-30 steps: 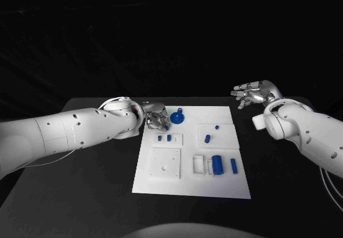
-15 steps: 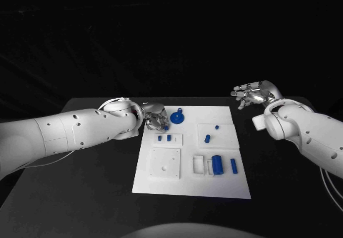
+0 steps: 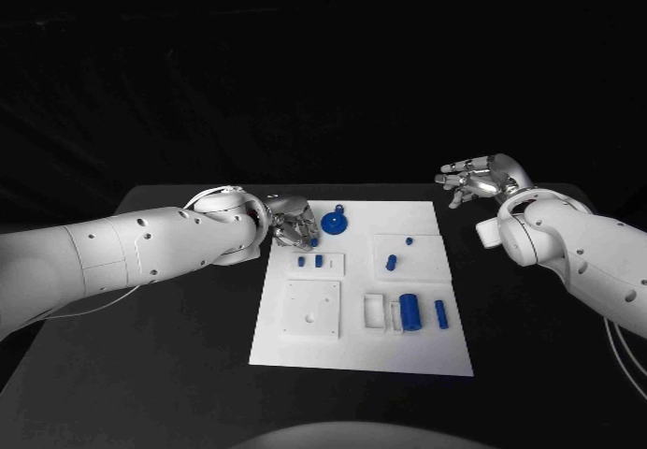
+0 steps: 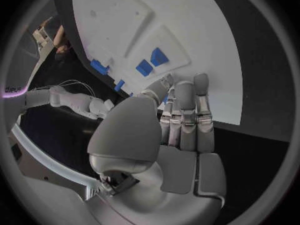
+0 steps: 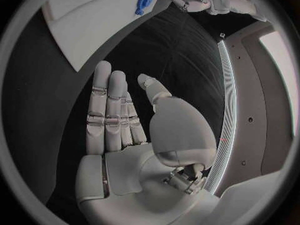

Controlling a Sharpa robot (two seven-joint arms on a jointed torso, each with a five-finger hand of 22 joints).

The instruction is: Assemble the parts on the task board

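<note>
The white task board (image 3: 357, 346) lies in the middle of the black table. My left hand (image 3: 290, 224) hovers over its far left corner, beside a round blue part with a loop (image 3: 335, 222). In the left wrist view the left hand (image 4: 169, 130) has its fingers straight and together, with the thumb pressed in, and it holds nothing. Two small blue blocks (image 3: 310, 261) stand in a raised plate just ahead of the fingers. My right hand (image 3: 479, 178) is raised off the board's far right corner, and it (image 5: 125, 125) holds nothing, with its thumb apart.
A thick blue cylinder (image 3: 409, 311) and a thin peg (image 3: 441, 313) lie at the board's right, with two small pegs (image 3: 391, 262) further back. A white square plate (image 3: 313, 307) sits at the left. Bare black table (image 3: 162, 355) surrounds the board.
</note>
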